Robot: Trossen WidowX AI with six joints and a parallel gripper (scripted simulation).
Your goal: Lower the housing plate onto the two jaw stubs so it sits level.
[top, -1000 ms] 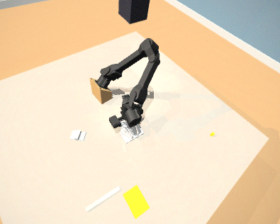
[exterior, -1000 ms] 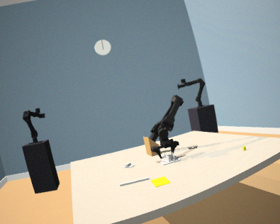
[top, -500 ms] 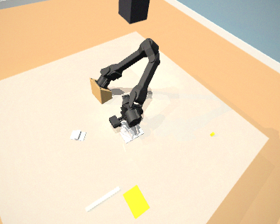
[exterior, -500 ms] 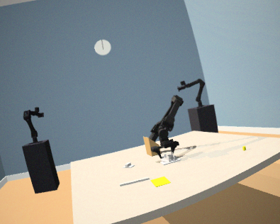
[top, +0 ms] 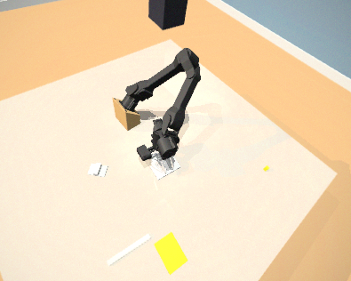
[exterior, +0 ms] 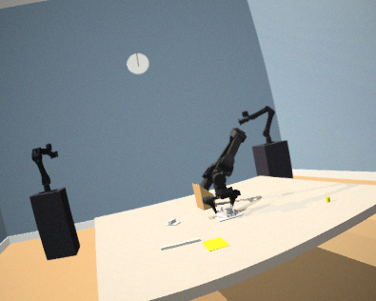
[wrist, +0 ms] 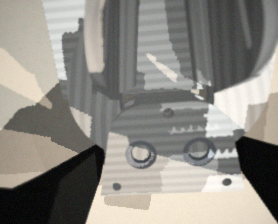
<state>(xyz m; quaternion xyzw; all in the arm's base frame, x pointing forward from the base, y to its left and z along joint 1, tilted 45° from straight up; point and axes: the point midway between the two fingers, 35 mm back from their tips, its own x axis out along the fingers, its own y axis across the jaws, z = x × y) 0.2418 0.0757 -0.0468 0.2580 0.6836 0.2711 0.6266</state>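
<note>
In the wrist view the housing plate (wrist: 167, 131) is grey and white, with two ringed round holes side by side and three small dark dots. Bright round ends show in both holes. Large grey jaw shapes (wrist: 117, 45) (wrist: 227, 45) stand beyond it. My gripper (wrist: 165, 146) (top: 164, 162) (exterior: 225, 210) is open around the plate, a black fingertip close beside each side edge. In the top and exterior views the white assembly (top: 160, 174) (exterior: 230, 217) lies flat on the table under my hand, which hides much of it. Whether the plate is fully level and closed cannot be told.
A tan angled board (top: 126, 116) (exterior: 200, 199) stands close behind my hand. A small white part (top: 97, 170) (exterior: 172, 222), a white bar (top: 130, 249) (exterior: 181, 244), a yellow square (top: 171, 252) (exterior: 215, 244) and a small yellow block (top: 266, 168) (exterior: 327, 199) lie on the table.
</note>
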